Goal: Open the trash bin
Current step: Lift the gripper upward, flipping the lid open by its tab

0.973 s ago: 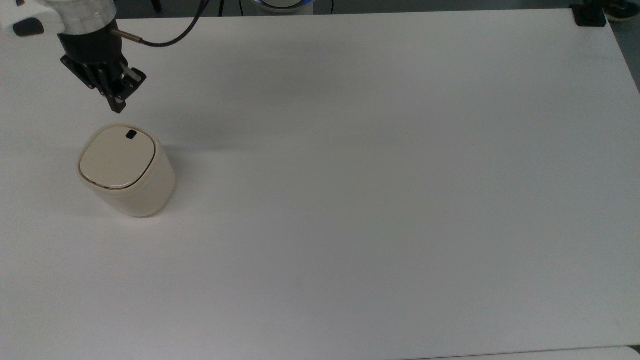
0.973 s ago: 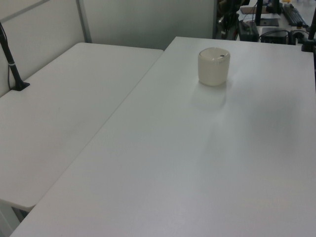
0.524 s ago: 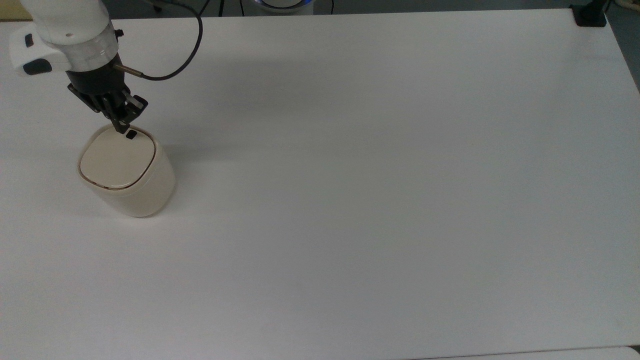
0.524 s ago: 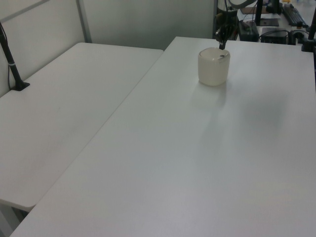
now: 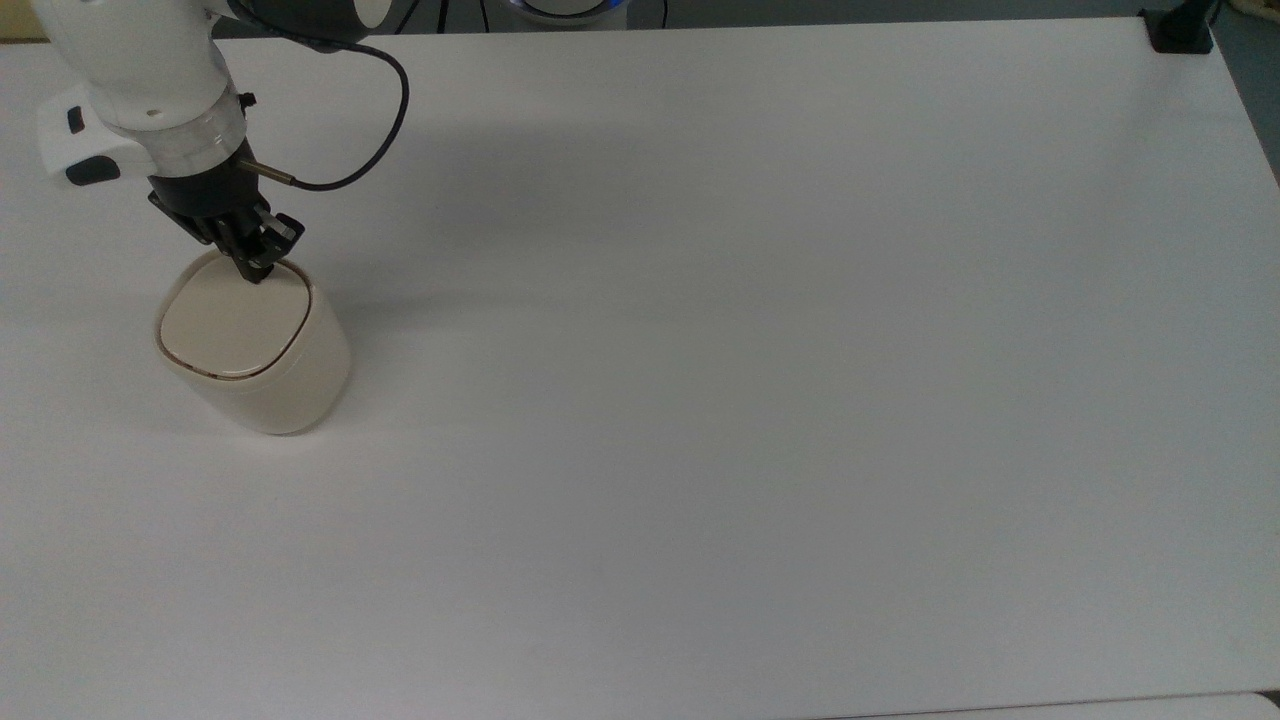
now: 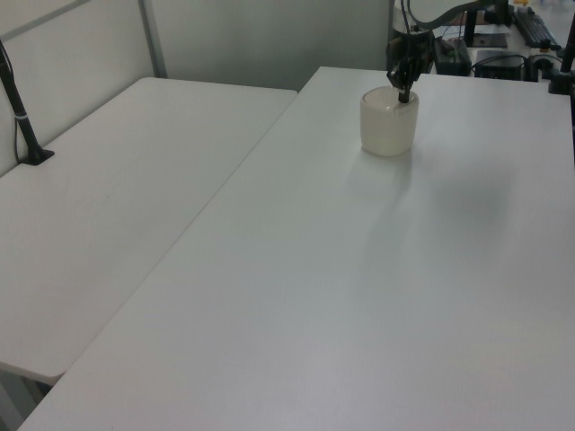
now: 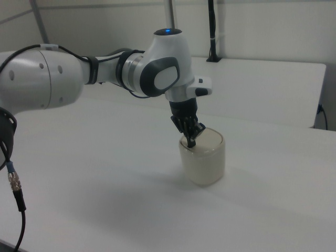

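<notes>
The trash bin is a small cream-beige rounded tub standing upright on the white table, at the top view's left. Its flat lid lies closed, ringed by a thin dark seam. My gripper comes down from above with its black fingers shut together. The fingertips rest on the lid's far edge in the top view, where they cover the small black button.
The white table stretches wide to the top view's right of the bin. A second white table adjoins it at the left view's left. A black clamp sits on the far right corner. A black cable loops off the wrist.
My gripper came down and toward the bin, from hovering beyond it to touching the lid's edge over the black button. The bin has not moved and its lid stays closed.
</notes>
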Robot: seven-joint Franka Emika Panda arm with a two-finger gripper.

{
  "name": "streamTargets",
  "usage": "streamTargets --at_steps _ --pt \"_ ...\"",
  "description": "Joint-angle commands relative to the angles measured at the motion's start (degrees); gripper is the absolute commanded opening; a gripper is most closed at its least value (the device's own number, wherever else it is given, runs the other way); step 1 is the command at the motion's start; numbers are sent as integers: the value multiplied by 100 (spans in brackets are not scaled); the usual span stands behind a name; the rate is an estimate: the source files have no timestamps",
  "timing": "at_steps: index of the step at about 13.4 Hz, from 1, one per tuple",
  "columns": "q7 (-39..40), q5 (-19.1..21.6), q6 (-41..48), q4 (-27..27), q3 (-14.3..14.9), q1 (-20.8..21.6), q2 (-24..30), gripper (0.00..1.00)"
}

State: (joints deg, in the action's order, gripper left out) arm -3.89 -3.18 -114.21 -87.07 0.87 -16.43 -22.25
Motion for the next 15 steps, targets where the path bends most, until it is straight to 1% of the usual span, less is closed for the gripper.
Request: streamTargets --at_steps 1,3,4,5,8,10,12,15 --pt "-85 -60 -137 -99 27 26 -69 0" --pt "-85 -52 -49 -38 27 61 62 0" --pt "-94 -25 64 -3 -7 139 324 0" --pt "-68 -42 387 50 -34 288 552 0" --pt "-41 -25 969 112 -52 684 984 3" --pt "-33 -60 1364 121 -52 1052 1178 3" --pt "63 -69 1751 112 -52 1299 1336 3" --pt "152 -52 2051 68 -52 1651 1565 5"
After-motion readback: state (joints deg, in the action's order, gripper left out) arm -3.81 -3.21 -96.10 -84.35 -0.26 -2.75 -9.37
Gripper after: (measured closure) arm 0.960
